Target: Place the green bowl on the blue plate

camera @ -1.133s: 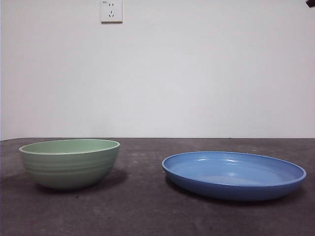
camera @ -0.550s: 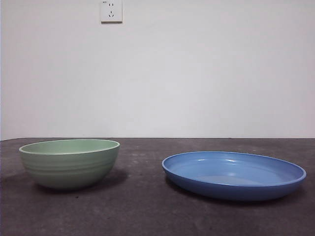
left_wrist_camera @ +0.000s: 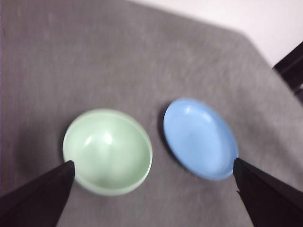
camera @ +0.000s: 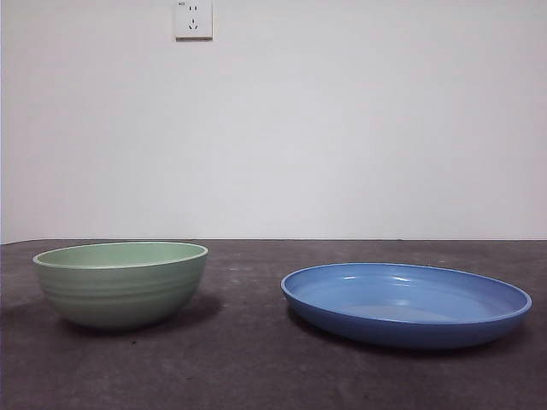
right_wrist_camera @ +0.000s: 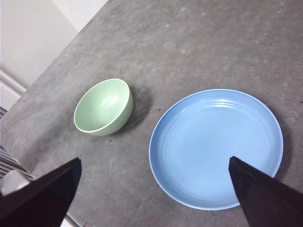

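Tabletop (camera: pixel 256 359): dark grey, carries only the two dishes. Blue plate (camera: pixel 407 303) sits flat and empty on one side. Green bowl (camera: pixel 121 284) stands upright beside it, apart, with a clear gap of tabletop between them. Bowl is also empty.

Progress: nothing done yet, by my read. Bowl not gripped, not lifted, not on the plate. Left to do: reach, grasp the rim, lift, carry across, set down centred on the plate.

Left claw (left_wrist_camera: pixel 151 189): high above both dishes, jaws spread wide, holding nothing; bowl lies nearer its one jaw. Right claw (right_wrist_camera: pixel 154 189): likewise high, wide open, empty, looking down mostly on the plate. Neither shows in the front view.

Obstacles: none between bowl and plate. Wall socket (camera: pixel 193 19) on the white wall behind, irrelevant.
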### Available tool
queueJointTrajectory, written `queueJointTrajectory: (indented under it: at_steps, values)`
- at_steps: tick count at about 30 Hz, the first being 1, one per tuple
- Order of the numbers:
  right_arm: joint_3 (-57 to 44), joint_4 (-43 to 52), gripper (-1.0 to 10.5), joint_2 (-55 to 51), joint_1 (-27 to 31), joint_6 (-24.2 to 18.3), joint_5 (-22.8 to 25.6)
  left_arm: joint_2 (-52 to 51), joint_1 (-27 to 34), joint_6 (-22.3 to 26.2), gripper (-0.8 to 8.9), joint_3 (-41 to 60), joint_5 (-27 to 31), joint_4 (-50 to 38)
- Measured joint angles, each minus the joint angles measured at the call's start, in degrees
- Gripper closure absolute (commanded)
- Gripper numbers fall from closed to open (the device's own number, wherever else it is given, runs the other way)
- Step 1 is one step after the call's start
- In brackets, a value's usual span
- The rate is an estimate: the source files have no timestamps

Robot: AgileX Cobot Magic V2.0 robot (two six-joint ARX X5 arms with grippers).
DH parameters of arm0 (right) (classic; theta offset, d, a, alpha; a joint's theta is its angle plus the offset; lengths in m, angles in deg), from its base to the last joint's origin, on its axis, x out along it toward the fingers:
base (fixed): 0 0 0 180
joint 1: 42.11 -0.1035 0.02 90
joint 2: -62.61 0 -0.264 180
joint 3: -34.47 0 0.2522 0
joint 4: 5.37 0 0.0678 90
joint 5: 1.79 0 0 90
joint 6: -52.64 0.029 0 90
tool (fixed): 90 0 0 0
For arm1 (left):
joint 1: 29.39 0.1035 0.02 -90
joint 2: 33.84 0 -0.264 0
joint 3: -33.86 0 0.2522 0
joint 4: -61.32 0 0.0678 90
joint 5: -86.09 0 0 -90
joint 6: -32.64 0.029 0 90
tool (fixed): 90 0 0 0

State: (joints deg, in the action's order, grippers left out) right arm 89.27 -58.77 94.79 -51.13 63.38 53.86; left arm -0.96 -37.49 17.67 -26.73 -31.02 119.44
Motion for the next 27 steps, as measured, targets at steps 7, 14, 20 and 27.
queueJointTrajectory:
  at_steps: [7, 14, 20, 27]
  values:
    - [0.0, 0.0, 4.5, 0.0, 0.0, 0.0, 0.0, 10.2, 0.0, 0.8, 1.24, 0.0, 0.0, 3.4]
    - [0.0, 0.0, 4.5, 0.0, 0.0, 0.0, 0.0, 23.6, -0.1, 1.7, 1.24, 0.0, 0.0, 0.3]
    - [0.0, 0.0, 4.5, 0.0, 0.0, 0.0, 0.0, 33.5, -0.1, 2.5, 1.25, 0.0, 0.2, -5.6]
    - [0.0, 0.0, 4.5, 0.0, 0.0, 0.0, 0.0, 42.5, -0.1, 2.7, 1.26, -0.3, 0.2, -11.7]
